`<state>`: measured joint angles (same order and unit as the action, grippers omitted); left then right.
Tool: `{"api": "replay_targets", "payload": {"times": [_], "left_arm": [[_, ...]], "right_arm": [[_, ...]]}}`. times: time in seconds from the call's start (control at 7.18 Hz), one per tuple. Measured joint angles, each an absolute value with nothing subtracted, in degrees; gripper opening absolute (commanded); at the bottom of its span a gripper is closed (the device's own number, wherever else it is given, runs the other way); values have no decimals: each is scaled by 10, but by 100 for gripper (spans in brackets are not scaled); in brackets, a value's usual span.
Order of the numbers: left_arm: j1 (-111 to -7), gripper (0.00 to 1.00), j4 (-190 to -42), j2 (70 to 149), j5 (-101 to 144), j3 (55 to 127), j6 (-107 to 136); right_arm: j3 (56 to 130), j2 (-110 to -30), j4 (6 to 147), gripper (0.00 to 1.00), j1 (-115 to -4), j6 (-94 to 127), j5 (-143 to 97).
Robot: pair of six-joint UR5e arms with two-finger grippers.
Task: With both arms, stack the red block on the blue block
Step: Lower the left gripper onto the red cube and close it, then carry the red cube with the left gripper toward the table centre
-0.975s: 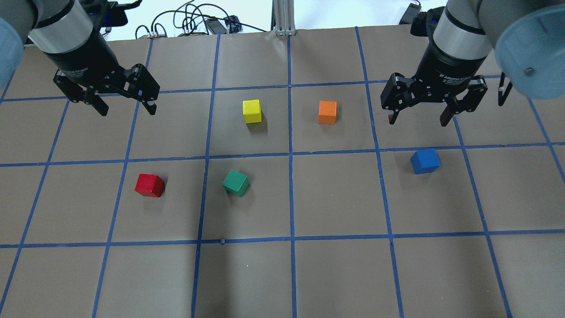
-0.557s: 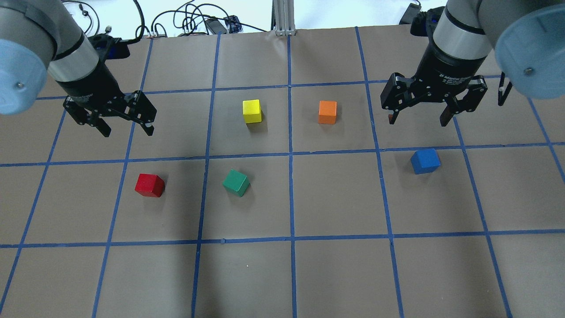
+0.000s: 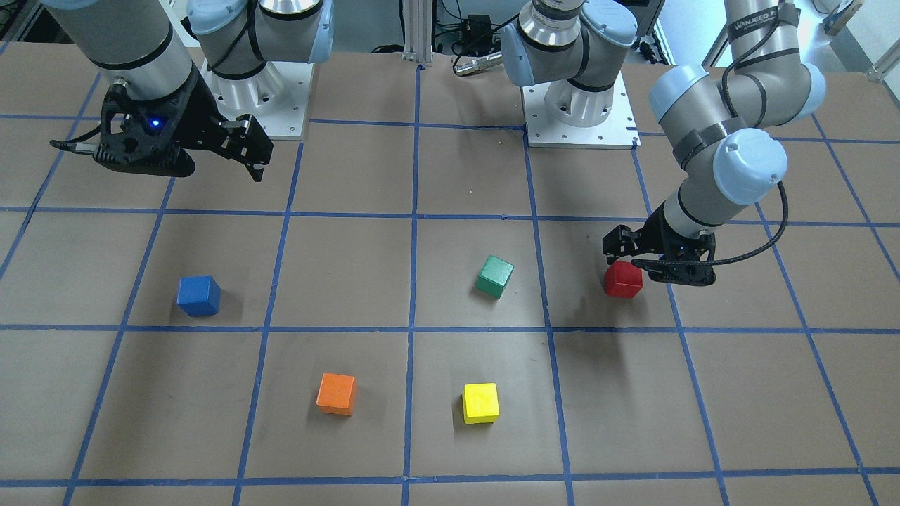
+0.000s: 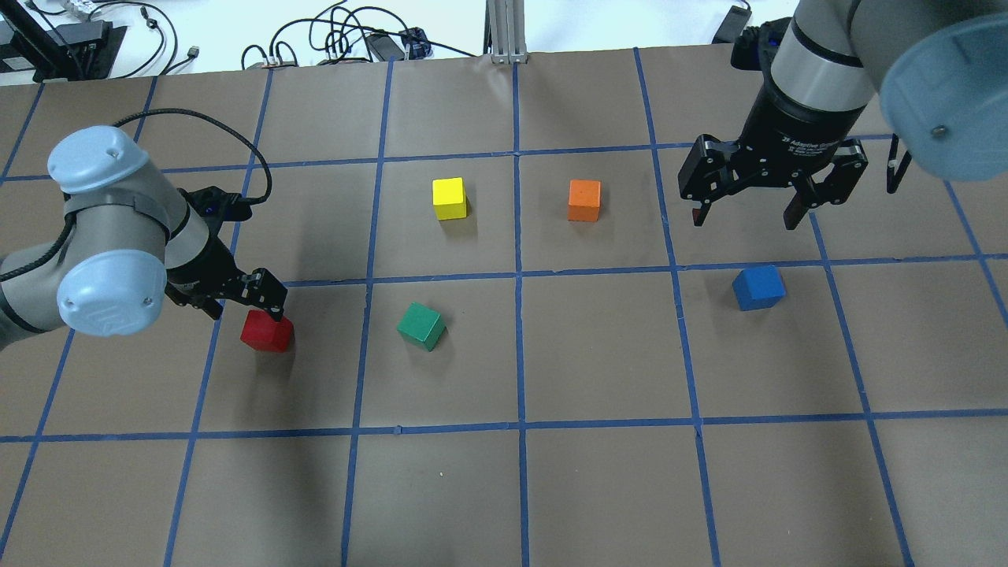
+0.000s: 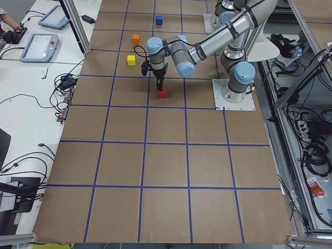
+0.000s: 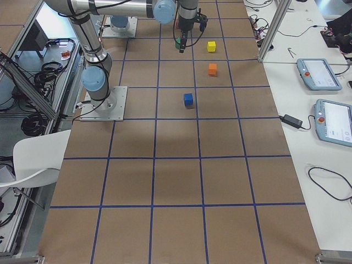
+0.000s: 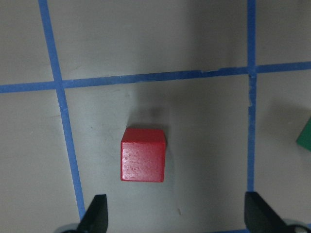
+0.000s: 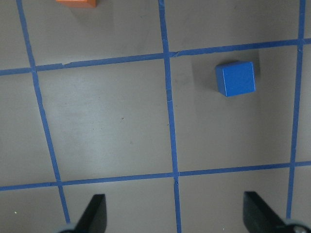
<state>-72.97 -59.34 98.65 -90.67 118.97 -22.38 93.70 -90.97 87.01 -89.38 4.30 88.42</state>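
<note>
The red block (image 4: 267,331) lies on the brown table, left of centre; it also shows in the front view (image 3: 623,280). My left gripper (image 4: 246,309) is open and hangs low just behind and above it. In the left wrist view the red block (image 7: 143,161) lies ahead of the open left gripper (image 7: 177,216), apart from both fingertips. The blue block (image 4: 758,287) lies on the right. My right gripper (image 4: 744,217) is open and empty, higher up and behind it. In the right wrist view the blue block (image 8: 235,78) sits ahead and to the right.
A green cube (image 4: 421,326) lies tilted just right of the red block. A yellow cube (image 4: 450,198) and an orange cube (image 4: 583,200) sit further back near the middle. Blue tape lines grid the table. Cables lie beyond the far edge.
My left arm has swung forward and down, bringing its open gripper from the back left to just over the red block. The right gripper has barely moved.
</note>
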Motion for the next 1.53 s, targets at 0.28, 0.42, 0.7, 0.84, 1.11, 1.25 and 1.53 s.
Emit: {"api": "replay_targets", "payload": {"times": [0.28, 0.42, 0.7, 0.84, 1.11, 1.25, 1.53], "left_arm": [[-727, 99, -525, 1010, -906, 1226, -241], [-727, 52, -507, 1023, -906, 1233, -245], [-727, 0, -486, 1036, -906, 1232, -257], [-728, 0, -475, 1038, -907, 1230, -262], [-739, 0, -476, 1026, -905, 1219, -256], [-762, 0, -488, 1014, -898, 1207, -225], [-859, 0, -544, 997, -889, 1155, -104]], "right_arm": [[938, -910, 870, 100, -894, 43, 884], [939, -910, 870, 100, -894, 43, 885], [939, -910, 870, 100, -894, 43, 884], [939, -910, 870, 100, -894, 43, 884], [939, -911, 870, 100, -894, 43, 884], [939, -911, 870, 100, -894, 43, 884], [939, -911, 870, 100, -894, 44, 884]]}}
